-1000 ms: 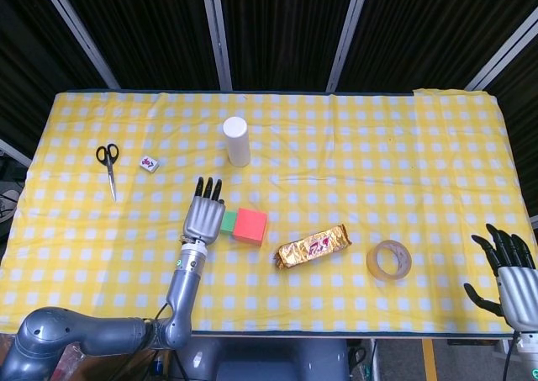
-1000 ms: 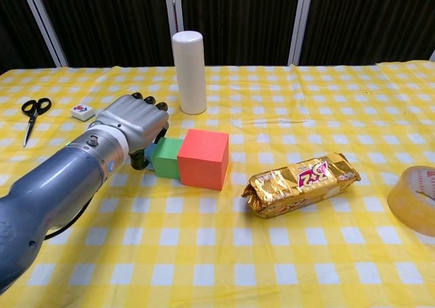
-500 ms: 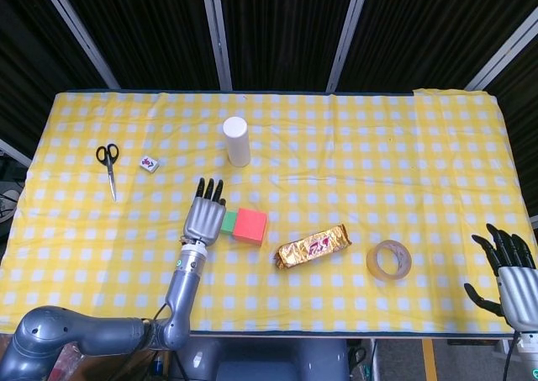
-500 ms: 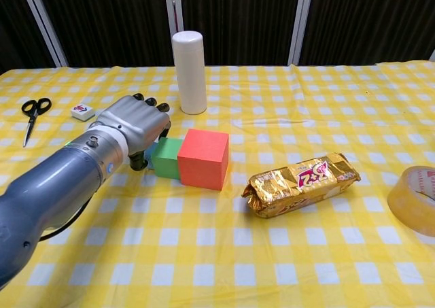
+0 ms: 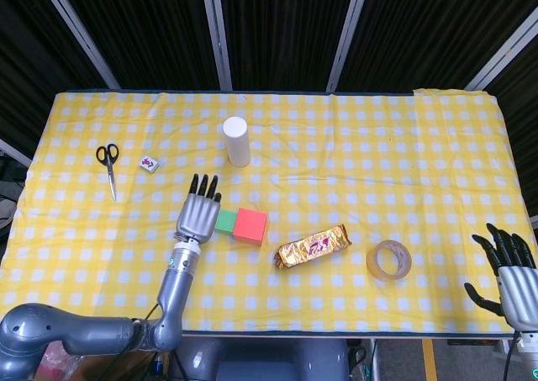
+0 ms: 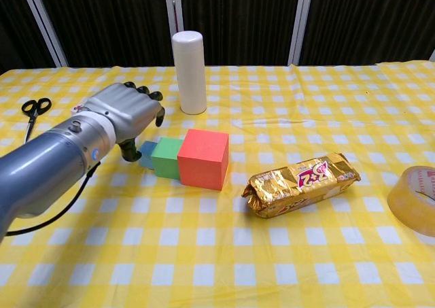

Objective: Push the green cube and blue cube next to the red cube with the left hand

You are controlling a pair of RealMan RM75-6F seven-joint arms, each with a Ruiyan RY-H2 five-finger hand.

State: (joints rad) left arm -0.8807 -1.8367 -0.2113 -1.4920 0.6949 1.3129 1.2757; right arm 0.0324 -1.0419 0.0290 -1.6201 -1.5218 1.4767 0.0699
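The red cube [image 6: 203, 158] [image 5: 250, 225] stands mid-table with the green cube [image 6: 166, 157] [image 5: 224, 222] touching its left face. The small blue cube [image 6: 147, 154] sits against the green cube's left side; the head view hides it under my hand. My left hand [image 6: 121, 115] [image 5: 198, 216] hovers just left of the cubes, fingers extended and holding nothing, its thumb close to the blue cube. My right hand [image 5: 509, 272] hovers open at the table's near right corner.
A white cylinder [image 6: 189, 71] stands behind the cubes. A gold snack packet [image 6: 301, 183] lies right of the red cube, a tape roll [image 6: 413, 198] farther right. Scissors [image 6: 31, 115] and a small tile [image 6: 82, 110] lie at the far left.
My left hand has drawn back to the left and lifted a little, uncovering the blue cube beside the green one. The cubes and the right hand have stayed put.
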